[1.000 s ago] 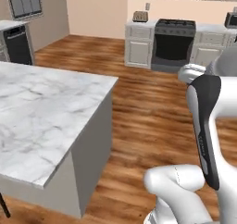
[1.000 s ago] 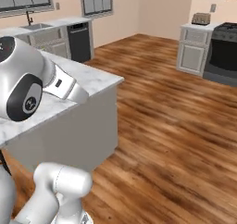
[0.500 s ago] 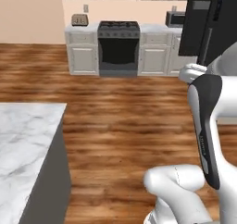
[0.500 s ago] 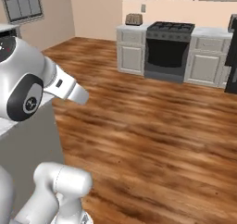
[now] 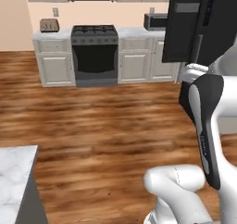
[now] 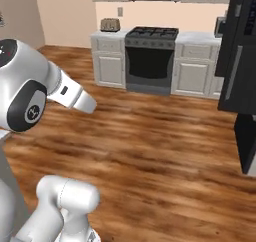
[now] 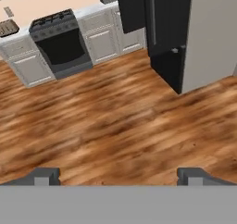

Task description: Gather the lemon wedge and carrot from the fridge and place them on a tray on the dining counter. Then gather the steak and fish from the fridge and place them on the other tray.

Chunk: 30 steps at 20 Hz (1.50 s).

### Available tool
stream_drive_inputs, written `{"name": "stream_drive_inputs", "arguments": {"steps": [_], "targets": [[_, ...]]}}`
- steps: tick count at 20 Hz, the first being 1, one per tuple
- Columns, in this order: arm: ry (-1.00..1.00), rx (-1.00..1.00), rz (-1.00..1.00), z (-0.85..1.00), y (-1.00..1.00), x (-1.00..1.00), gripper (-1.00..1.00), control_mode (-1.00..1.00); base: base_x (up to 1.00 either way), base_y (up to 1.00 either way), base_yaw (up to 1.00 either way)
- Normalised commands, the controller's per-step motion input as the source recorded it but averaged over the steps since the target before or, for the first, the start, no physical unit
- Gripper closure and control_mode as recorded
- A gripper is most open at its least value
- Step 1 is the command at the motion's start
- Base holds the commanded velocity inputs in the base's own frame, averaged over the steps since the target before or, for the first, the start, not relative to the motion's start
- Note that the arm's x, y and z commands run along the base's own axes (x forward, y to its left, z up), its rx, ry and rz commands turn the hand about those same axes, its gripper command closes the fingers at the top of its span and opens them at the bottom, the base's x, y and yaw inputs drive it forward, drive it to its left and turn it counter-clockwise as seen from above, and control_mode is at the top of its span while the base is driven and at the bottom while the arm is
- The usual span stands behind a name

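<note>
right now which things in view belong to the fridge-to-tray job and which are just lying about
Job:
- fridge
- dining counter, a corner showing
- gripper, open, empty

Lying about:
- oven range
- toaster
- white cabinets

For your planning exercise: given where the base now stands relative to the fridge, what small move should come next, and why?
Probably keep driving toward the fridge. One of its doors looks open, wooden floor lies between, and the hand is open and empty, too far off to reach a handle.
</note>
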Motion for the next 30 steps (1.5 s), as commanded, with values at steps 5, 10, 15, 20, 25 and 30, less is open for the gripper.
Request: {"name": "stream_drive_inputs", "arguments": {"steps": [5,10,15,20,25,30], "targets": [[0.00,0.00,0.00,0.00,0.00,0.00,-1.00,1.00,1.00,0.00,-0.29],[0.00,0.00,0.00,0.00,0.00,0.00,-1.00,1.00,1.00,0.06,-0.37],[0.00,0.00,0.00,0.00,0.00,0.00,-1.00,1.00,0.76,0.34,-0.74],[0.00,0.00,0.00,0.00,0.00,0.00,-1.00,1.00,0.71,0.86,-0.74],[0.00,0.00,0.00,0.00,0.00,0.00,-1.00,1.00,0.46,1.00,-0.42],[0.00,0.00,0.00,0.00,0.00,0.00,-1.00,1.00,0.50,1.00,-0.44]]}}
